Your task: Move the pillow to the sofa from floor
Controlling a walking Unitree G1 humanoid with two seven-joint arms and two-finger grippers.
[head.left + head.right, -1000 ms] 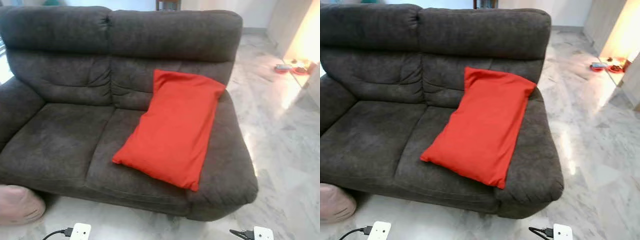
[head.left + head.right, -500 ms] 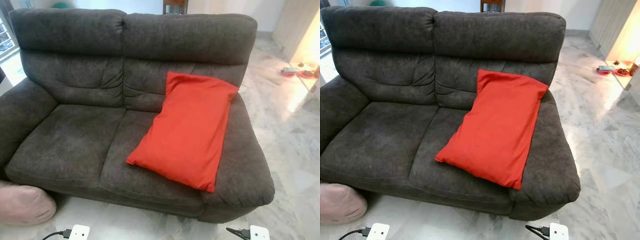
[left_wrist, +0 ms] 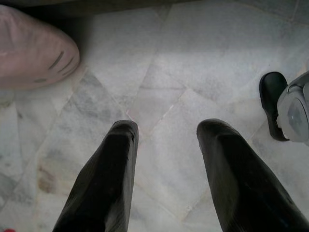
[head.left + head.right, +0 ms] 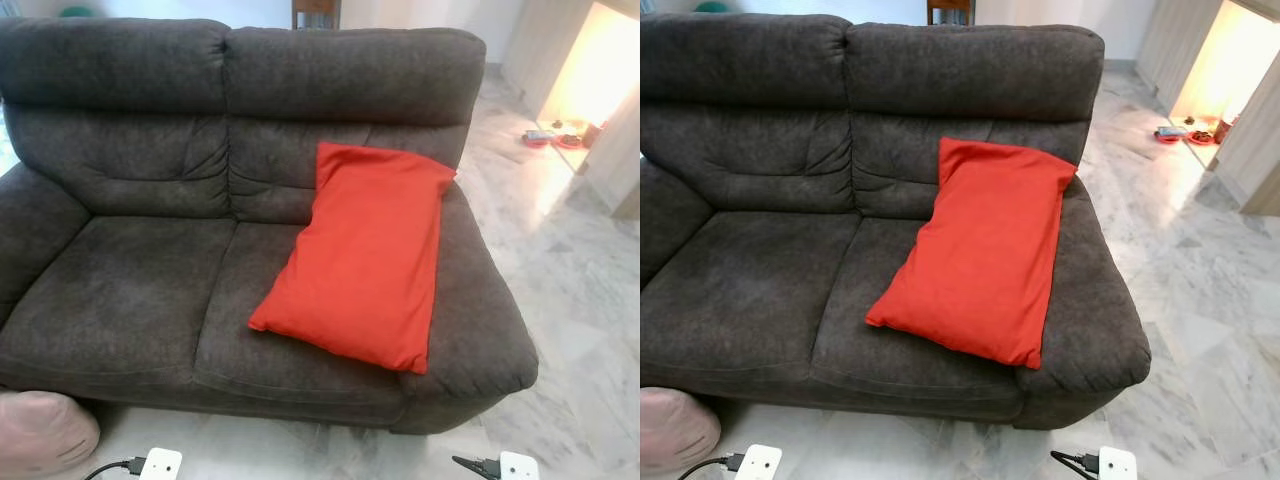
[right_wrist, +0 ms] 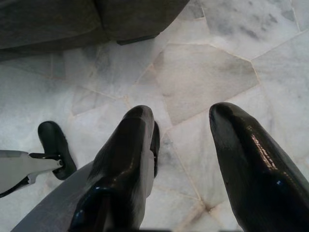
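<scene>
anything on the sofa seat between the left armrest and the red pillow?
No. In the left eye view the seat cushions of the sofa are bare from the left armrest to the red pillow, which leans against the right side.

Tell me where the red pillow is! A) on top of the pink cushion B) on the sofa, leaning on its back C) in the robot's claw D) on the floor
B: the pillow lies on the right seat of the sofa, its top edge propped against the backrest.
</scene>
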